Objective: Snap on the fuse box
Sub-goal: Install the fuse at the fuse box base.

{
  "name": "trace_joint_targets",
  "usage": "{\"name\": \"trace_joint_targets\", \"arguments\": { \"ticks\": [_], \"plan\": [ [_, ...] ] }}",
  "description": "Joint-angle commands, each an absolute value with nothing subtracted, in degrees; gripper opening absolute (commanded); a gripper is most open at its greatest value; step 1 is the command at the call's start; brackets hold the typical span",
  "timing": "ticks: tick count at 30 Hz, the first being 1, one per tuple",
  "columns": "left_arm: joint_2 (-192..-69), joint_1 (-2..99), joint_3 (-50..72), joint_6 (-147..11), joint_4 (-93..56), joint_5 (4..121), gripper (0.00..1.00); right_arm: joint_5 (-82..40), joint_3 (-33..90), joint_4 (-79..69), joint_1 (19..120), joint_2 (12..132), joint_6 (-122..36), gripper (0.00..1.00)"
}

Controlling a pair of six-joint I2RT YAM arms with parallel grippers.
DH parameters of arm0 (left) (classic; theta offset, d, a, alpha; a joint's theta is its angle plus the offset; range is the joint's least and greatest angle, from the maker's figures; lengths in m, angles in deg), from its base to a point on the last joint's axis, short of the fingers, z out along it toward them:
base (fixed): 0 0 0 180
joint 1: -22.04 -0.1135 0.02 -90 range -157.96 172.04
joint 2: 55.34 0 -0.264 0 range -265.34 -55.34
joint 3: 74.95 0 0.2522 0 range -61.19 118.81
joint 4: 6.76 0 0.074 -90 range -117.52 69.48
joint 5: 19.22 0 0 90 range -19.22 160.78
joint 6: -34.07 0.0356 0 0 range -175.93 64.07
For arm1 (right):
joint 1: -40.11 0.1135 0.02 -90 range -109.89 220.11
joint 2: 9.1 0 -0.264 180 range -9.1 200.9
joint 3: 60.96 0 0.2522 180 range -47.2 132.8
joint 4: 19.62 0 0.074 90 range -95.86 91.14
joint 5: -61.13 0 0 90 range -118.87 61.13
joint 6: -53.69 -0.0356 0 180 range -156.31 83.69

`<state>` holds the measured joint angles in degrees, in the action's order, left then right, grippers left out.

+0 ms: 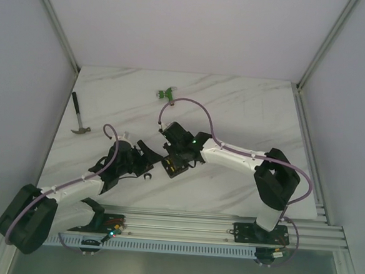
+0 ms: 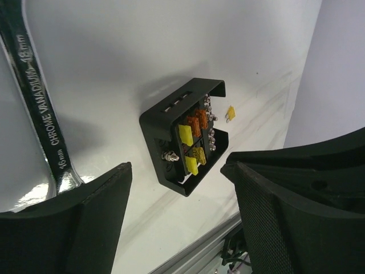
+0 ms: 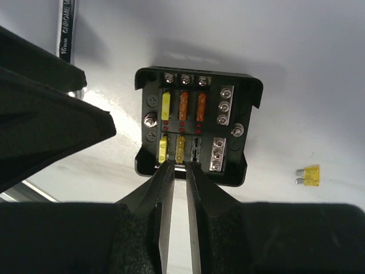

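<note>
The fuse box (image 3: pixel 197 134) is a black square box lying flat on the white table, with yellow and orange fuses exposed and one slot empty. No clear lid shows on it. It also shows in the left wrist view (image 2: pixel 183 137) and the top view (image 1: pixel 173 167). My right gripper (image 3: pixel 178 166) hovers over the box's near edge by a yellow fuse, fingers only a narrow gap apart, nothing between them. My left gripper (image 2: pixel 182 228) is wide open and empty, just left of the box. Both grippers meet at the table's middle (image 1: pixel 144 164), (image 1: pixel 180 157).
A 16 mm chrome wrench (image 2: pixel 40 108) lies left of the box. A loose yellow fuse (image 3: pixel 308 176) lies right of it. A hammer (image 1: pixel 80 120) lies at the far left and a green connector (image 1: pixel 167 94) at the back. The rail (image 1: pixel 182 225) runs along the near edge.
</note>
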<state>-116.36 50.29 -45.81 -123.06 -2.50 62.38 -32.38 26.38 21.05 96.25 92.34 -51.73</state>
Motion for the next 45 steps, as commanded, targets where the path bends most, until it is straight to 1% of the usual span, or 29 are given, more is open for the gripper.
{"name": "trace_joint_targets", "arguments": {
  "ticks": [1, 4, 5, 9, 15, 21, 24, 26, 38, 45],
  "plan": [
    [-118.8, 51.57, -42.67, -121.78, -2.95, 61.46, 0.78, -30.53, 24.67, 19.64, 95.11, 92.78, -53.15, 0.21],
    [-120.56, 52.26, -41.64, -121.6, -2.95, 61.87, 0.71, -29.64, 24.19, 18.83, 94.62, 93.37, -53.4, 0.2],
    [-121.42, 52.47, -41.3, -121.59, -2.96, 61.85, 0.67, -29.4, 24.09, 18.64, 94.48, 93.51, -53.44, 0.19],
    [-124.09, 53.76, -40.14, -121.55, -2.95, 61.9, 0.62, -28.37, 23.92, 18.48, 94.21, 94.27, -53.53, 0.19],
    [-127.14, 55.79, -39.44, -121.81, -2.82, 62.0, 0.6, -27.46, 23.39, 18.43, 94.02, 95.59, -53.87, 0.13],
    [-128.91, 56.9, -39.54, -122.54, -2.71, 62.76, 0.56, -26.59, 22.56, 18.82, 93.89, 96.01, -54.4, 0.1],
    [-129.78, 57.2, -39.41, -122.93, -2.68, 63.01, 0.53, -26.46, 22.06, 19.53, 93.9, 96.28, -54.67, 0.05],
    [-130.4, 57.41, -39.36, -123.09, -2.68, 63.13, 0.51, -26.49, 21.96, 20.58, 93.9, 96.92, -54.63, 0.0],
    [-133.25, 57.55, -38.93, -123.87, -2.68, 63.51, 0.41, -29.5, 16.92, 27.64, 94.49, 100.64, -53.74, 0.0],
    [-133.73, 57.55, -38.78, -123.99, -2.73, 63.96, 0.38, -31.53, 14.17, 31.13, 94.56, 103.31, -53.1, 0.0]
  ]
}}
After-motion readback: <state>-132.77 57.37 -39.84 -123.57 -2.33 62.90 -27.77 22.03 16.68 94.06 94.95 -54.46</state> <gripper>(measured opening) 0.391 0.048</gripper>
